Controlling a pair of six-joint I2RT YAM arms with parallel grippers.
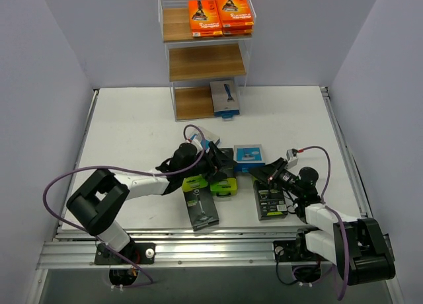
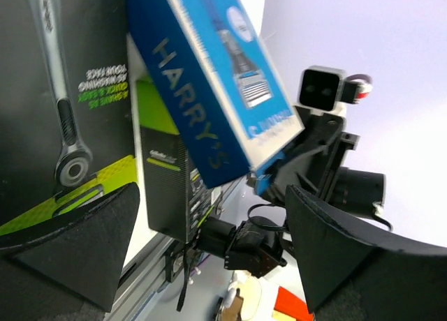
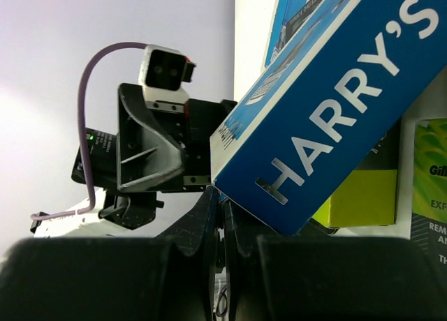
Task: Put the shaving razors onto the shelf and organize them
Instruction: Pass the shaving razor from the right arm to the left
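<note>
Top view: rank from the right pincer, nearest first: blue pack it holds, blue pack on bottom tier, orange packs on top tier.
From the right pincer:
1. Blue pack held in it.
2. Blue pack on the bottom tier, farther back.
3. Orange packs, top tier, farthest back.

shelf [image 1: 198, 63]: three-tier, white wire, wood boards, upright, far edge of table [image 1: 132, 119] | orange razor packs [image 1: 220, 16]: stacked flat, top tier | blue-and-white pack [image 1: 225, 99]: bottom tier, right side | second blue pack [image 1: 249, 157]: held in right pincer, tilted | black-lime packs [image 1: 200, 201]: flat, just beside it
</note>
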